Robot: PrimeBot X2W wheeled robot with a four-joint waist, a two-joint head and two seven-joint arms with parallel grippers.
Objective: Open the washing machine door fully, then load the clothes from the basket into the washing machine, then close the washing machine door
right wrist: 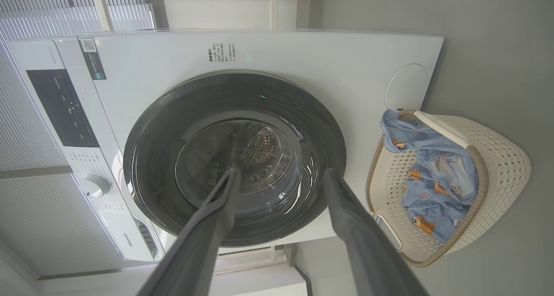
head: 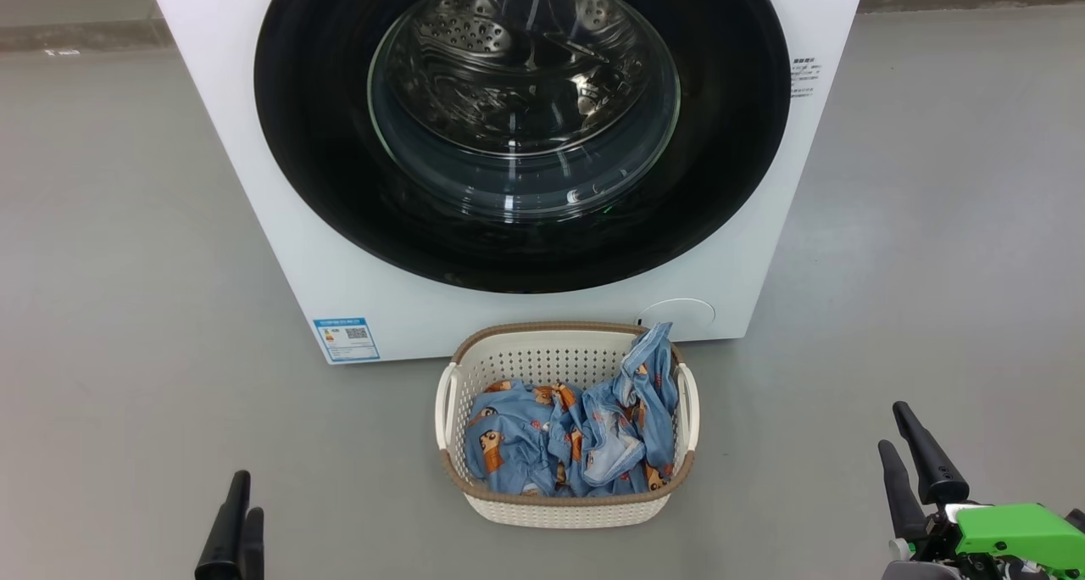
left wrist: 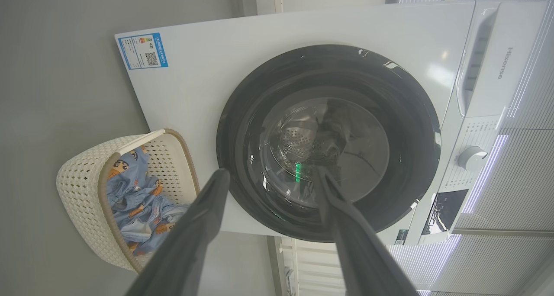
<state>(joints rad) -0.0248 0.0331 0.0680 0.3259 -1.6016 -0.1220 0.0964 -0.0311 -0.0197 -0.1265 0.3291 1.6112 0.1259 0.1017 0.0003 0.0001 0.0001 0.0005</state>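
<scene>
The glossy black washing machine door (head: 521, 131) sits shut in the upper middle, with the drum showing through its glass. The white washing machine (head: 254, 181) has a Hisense logo (left wrist: 502, 63) and a blue QR label (head: 346, 338). Bear-print blue clothes (head: 576, 436) lie in the basket (head: 542, 351) at bottom centre. The left gripper (head: 246, 495) and right gripper (head: 893, 427) are both spread.

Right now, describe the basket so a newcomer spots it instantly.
Find the big white washing machine with the round black door. On the grey floor directly before it stands the basket: cream perforated plastic with a brown rim, holding light blue bear-print clothes.
</scene>
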